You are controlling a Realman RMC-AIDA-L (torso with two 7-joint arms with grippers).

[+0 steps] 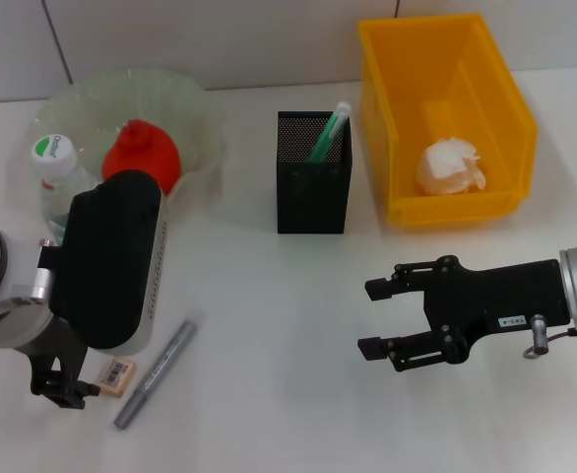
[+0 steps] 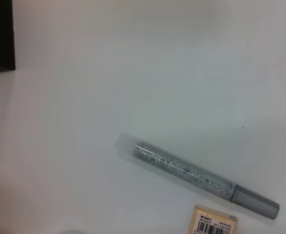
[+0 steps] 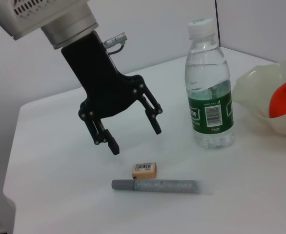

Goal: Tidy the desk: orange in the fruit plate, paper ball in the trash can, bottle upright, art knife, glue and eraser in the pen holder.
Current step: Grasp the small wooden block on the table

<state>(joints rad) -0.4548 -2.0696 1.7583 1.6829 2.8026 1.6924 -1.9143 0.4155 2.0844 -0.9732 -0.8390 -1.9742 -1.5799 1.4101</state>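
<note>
The left claw [image 3: 133, 131] hangs just above the worktop [image 1: 269, 394] with its fingers spread and nothing between them — the eraser [image 3: 144, 169] lies directly below and a little nearer the silver glue pen [image 3: 155, 185], which lies flat just beside the eraser without clearly touching it. In the left wrist view the same pen [image 2: 196, 178] runs slantwise with the eraser's [image 2: 215, 223] barcode label at its grey cap end. The water bottle [image 3: 209, 87] stands upright near the eraser, on the side toward the fruit plate [image 1: 195, 108]; the orange [image 1: 143, 153] sits inside that plate.

The right claw [image 1: 377, 317] hovers over bare worktop well apart from the eraser, fingers spread wide and empty, pointing toward the left arm. The black mesh pen holder [image 1: 313, 182] stands between the fruit plate and the yellow trash can [image 1: 505, 108], farther from the eraser than the bottle is, with a green-handled art knife [image 1: 330, 130] sticking out of it. The paper ball [image 1: 451, 166] lies inside the trash can — farthest of all from the eraser.
</note>
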